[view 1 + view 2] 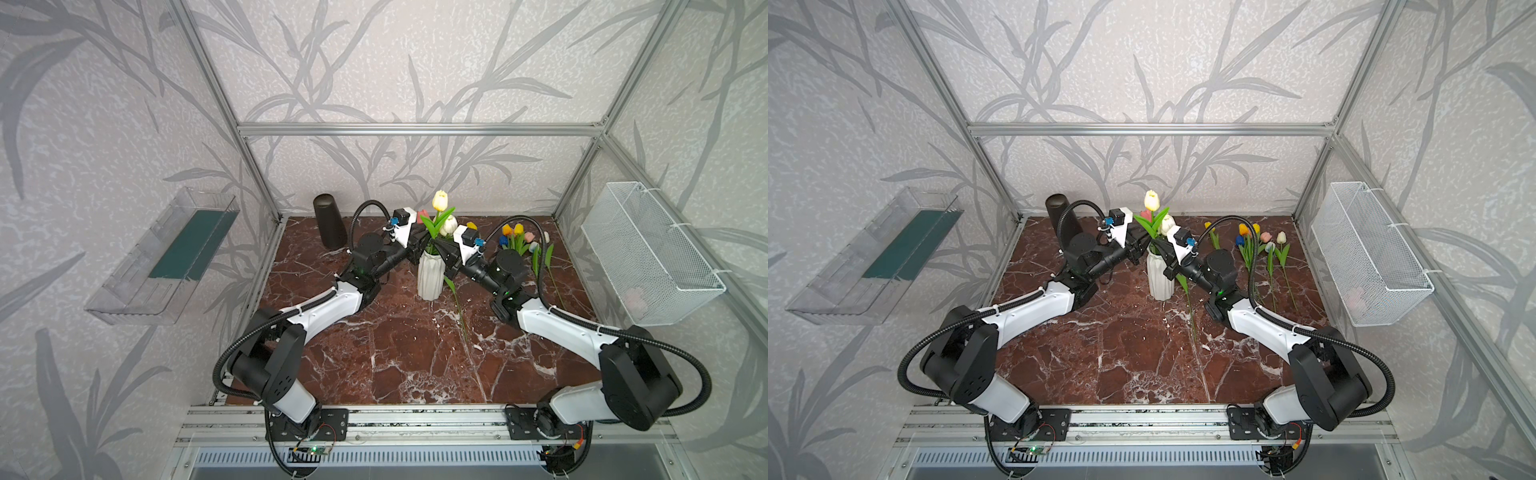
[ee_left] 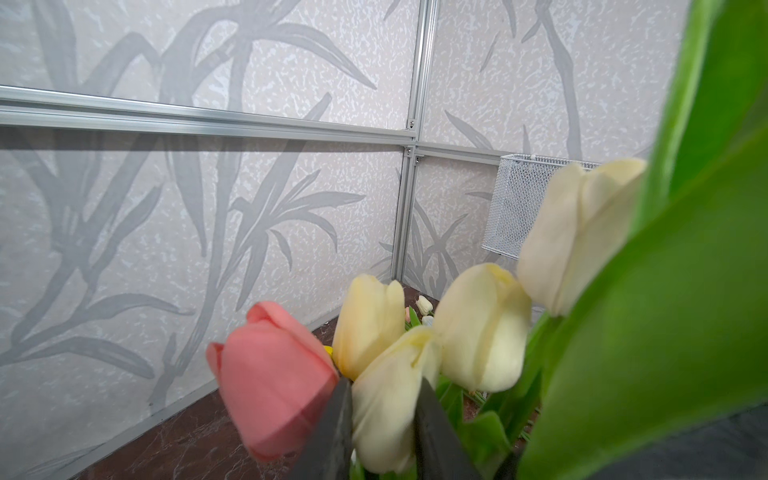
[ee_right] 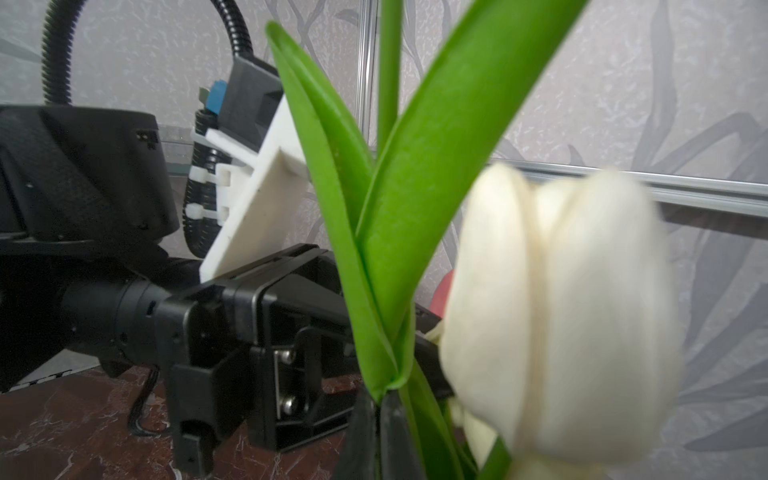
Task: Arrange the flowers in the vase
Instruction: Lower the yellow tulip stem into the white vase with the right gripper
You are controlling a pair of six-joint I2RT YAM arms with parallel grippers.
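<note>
both arms reach in low from the near corners, elbows out, forearms converging on the white ribbed vase, which stands mid-table toward the far side. the left gripper comes in from the left at the vase mouth. in its wrist view its fingers stand a little apart, clamped on the bunch of cream heads beside one pink tulip. the right gripper comes in from the right, jaws pinched tight on the stem of the tall tulip, just under its leaf joint. the tall tulip is upright, its cream-yellow head above the rest. the remaining flowers, yellow, orange, blue, pink and white, lie on the marble table at far right. one leafy stem lies just right of the vase.
</note>
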